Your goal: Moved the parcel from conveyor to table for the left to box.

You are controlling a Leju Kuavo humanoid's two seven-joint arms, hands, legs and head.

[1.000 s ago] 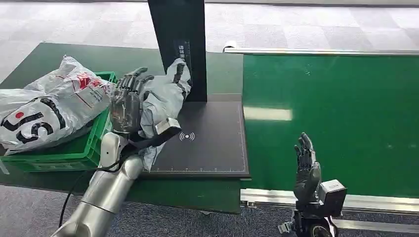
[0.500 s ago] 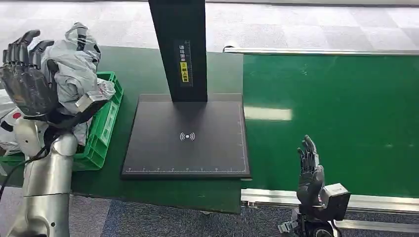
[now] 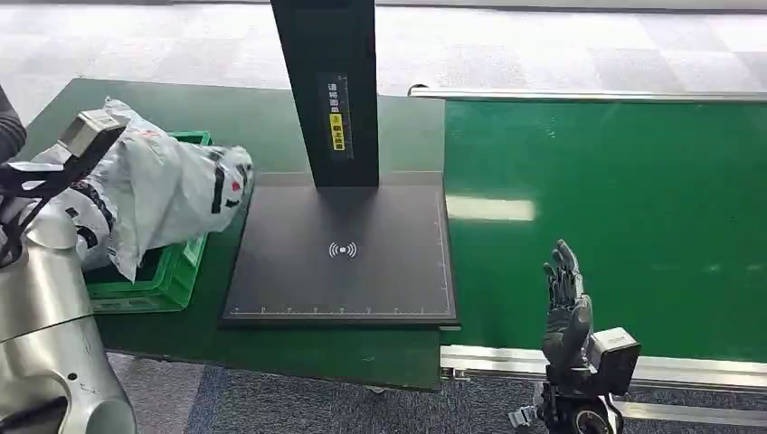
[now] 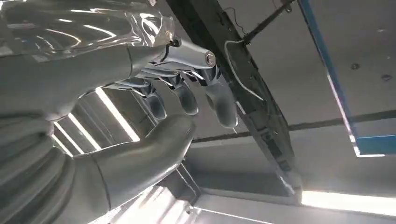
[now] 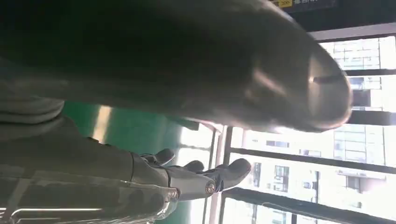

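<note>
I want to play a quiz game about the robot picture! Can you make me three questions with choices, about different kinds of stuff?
1. Where do the parcels lie?
A. in the green crate
B. on the conveyor belt
C. on the black scanner pad

2. What colour is the conveyor belt?
A. blue
B. green
C. red

3. What is the right hand doing?
A. gripping a parcel
B. holding nothing, fingers up
C. pressing the pad

Answers: 1 A, the bags sit piled in the green crate. 2 B, its surface is green. 3 B, its fingers are apart and nothing is in it.

A parcel-sorting station: green conveyor belt [image 3: 615,217], black scanning pad [image 3: 348,249] with post, green crate [image 3: 167,276] of mailers on the desk
</note>
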